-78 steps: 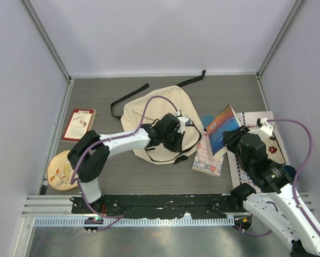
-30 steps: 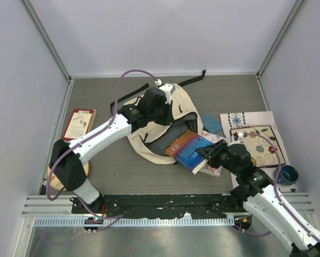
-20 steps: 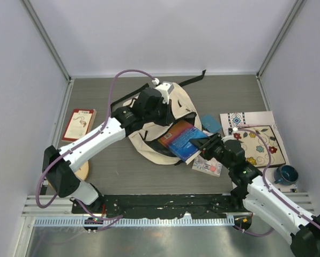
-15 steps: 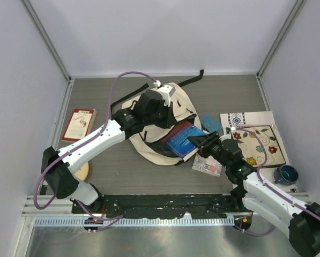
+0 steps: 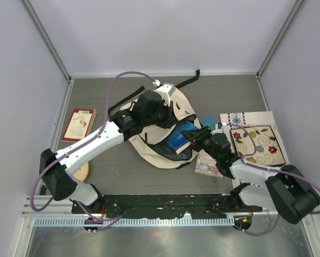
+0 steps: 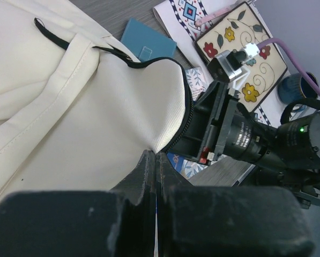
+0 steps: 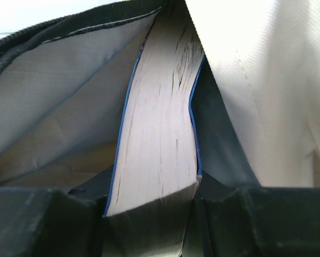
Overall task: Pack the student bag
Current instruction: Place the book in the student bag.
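The student bag [image 5: 149, 151], a large cream soft-fabric backpack with black straps and zips, lies in the middle of the grey desk [image 5: 95, 96], nearer its far edge, with its mouth turned toward the right edge. The left hand [image 6: 155, 160] has its fingers pressed together on the cream upper lip of that mouth, lifting it off the lower panel so a dark gap shows. The right hand [image 7: 149, 214] is clamped on the near end of a thick blue-covered book [image 7: 160, 134]. The book's far end is already inside the mouth, between the grey lining and the cream front.

The step in hand looks to be sliding the book home. To do it well, the lip wants holding high and taut. The push should run straight along the book's length, low against the lining, so no corner snags the zip. The bag is soft and may slide, so the left pinch also serves as the anchor. The right hand should part its fingers only once most of the book is past the zip, then back out along the same line.
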Available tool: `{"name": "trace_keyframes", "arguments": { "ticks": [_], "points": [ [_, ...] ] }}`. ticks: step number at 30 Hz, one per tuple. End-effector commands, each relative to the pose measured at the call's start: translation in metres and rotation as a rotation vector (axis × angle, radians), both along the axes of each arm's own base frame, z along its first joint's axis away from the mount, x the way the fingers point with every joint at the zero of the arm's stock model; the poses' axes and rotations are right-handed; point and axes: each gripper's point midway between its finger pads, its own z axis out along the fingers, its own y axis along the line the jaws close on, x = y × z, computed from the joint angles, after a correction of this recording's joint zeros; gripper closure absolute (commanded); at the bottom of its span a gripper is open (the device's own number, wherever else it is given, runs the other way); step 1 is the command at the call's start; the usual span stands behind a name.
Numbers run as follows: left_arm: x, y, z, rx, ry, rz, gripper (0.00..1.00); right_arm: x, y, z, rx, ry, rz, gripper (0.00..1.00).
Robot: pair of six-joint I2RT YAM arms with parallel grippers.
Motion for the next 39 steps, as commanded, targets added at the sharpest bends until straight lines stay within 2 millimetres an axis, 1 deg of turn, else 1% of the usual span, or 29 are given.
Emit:
{"name": "trace_keyframes", "arguments": {
  "ticks": [1,2,3,4,6,7,8,9,10,11,13,14,16,17,18,19,20,21,23,25,27,28,29,30,31,34,35,37,39],
  "points": [
    [0.003,-0.009,0.051,-0.134,-0.109,-0.003,1.0,0.022,0.024,0.125,0.265,-0.364,0.003,0.99],
    [0.003,-0.01,0.051,-0.134,-0.109,-0.003,1.0,0.024,0.028,0.124,0.272,-0.371,0.006,0.99],
    [0.003,-0.009,0.053,-0.137,-0.113,-0.004,1.0,0.031,0.025,0.126,0.282,-0.388,-0.035,0.99],
    [0.004,-0.01,0.055,-0.139,-0.115,-0.004,1.0,0.035,0.031,0.124,0.292,-0.406,-0.036,0.99],
    [0.004,-0.009,0.056,-0.134,-0.117,-0.006,1.0,0.042,0.037,0.136,0.309,-0.462,-0.033,0.99],
    [0.003,-0.009,0.057,-0.133,-0.116,-0.008,1.0,0.049,0.043,0.127,0.306,-0.462,-0.034,0.99],
    [0.004,-0.008,0.058,-0.125,-0.123,-0.007,1.0,0.054,0.047,0.132,0.33,-0.471,-0.028,0.99],
    [0.005,-0.003,0.056,-0.093,-0.126,0.004,1.0,0.058,0.05,0.129,0.337,-0.474,-0.023,0.99],
    [0.006,0.003,0.058,-0.082,-0.138,0.022,1.0,0.056,0.05,0.14,0.384,-0.526,-0.021,0.99],
    [0.006,0.006,0.058,-0.077,-0.145,0.025,1.0,0.065,0.054,0.127,0.388,-0.504,-0.027,0.99],
    [0.009,0.012,0.058,-0.08,-0.143,0.029,1.0,0.07,0.052,0.127,0.404,-0.532,-0.051,0.99],
    [0.005,0.01,0.059,-0.094,-0.132,0.001,1.0,0.077,0.055,0.115,0.384,-0.518,-0.06,0.99],
    [0.004,0.011,0.058,-0.099,-0.115,0.001,1.0,0.084,0.057,0.108,0.346,-0.531,-0.074,0.99],
    [0.003,0.011,0.059,-0.104,-0.111,-0.001,1.0,0.087,0.059,0.11,0.345,-0.54,-0.077,0.99],
    [0.0,0.009,0.06,-0.119,-0.109,-0.016,1.0,0.093,0.059,0.101,0.329,-0.529,-0.095,0.99],
    [-0.001,0.008,0.061,-0.126,-0.104,-0.02,1.0,0.096,0.06,0.1,0.332,-0.533,-0.1,0.99],
    [-0.002,0.007,0.06,-0.13,-0.101,-0.024,1.0,0.1,0.062,0.105,0.343,-0.544,-0.101,0.99],
    [-0.003,0.006,0.061,-0.134,-0.099,-0.03,1.0,0.103,0.064,0.101,0.332,-0.543,-0.107,0.99],
    [-0.003,0.005,0.059,-0.133,-0.096,-0.031,1.0,0.109,0.067,0.105,0.327,-0.564,-0.121,0.99],
    [-0.001,0.007,0.057,-0.129,-0.091,-0.021,1.0,0.111,0.069,0.108,0.316,-0.582,-0.144,0.99],
    [0.002,0.009,0.055,-0.123,-0.083,-0.007,1.0,0.106,0.072,0.112,0.3,-0.598,-0.152,0.99],
    [0.004,0.011,0.053,-0.119,-0.078,0.006,1.0,0.098,0.075,0.117,0.261,-0.628,-0.155,0.99],
    [0.007,0.014,0.052,-0.122,-0.067,0.023,1.0,0.093,0.077,0.117,0.238,-0.63,-0.158,0.99],
    [0.009,0.015,0.05,-0.119,-0.058,0.029,1.0,0.09,0.078,0.111,0.195,-0.616,-0.166,0.99],
    [0.01,0.016,0.051,-0.124,-0.057,0.034,1.0,0.078,0.08,0.112,0.178,-0.614,-0.168,0.99],
    [0.014,0.021,0.05,-0.128,-0.055,0.053,1.0,0.059,0.086,0.118,0.141,-0.637,-0.149,0.99],
    [0.014,0.021,0.05,-0.128,-0.055,0.051,1.0,0.053,0.091,0.117,0.122,-0.641,-0.142,0.99],
    [0.014,0.021,0.051,-0.128,-0.055,0.048,1.0,0.049,0.095,0.115,0.095,-0.64,-0.135,0.99],
    [0.012,0.019,0.05,-0.128,-0.046,0.036,1.0,0.048,0.1,0.124,0.124,-0.661,-0.121,0.99]
  ]
}}
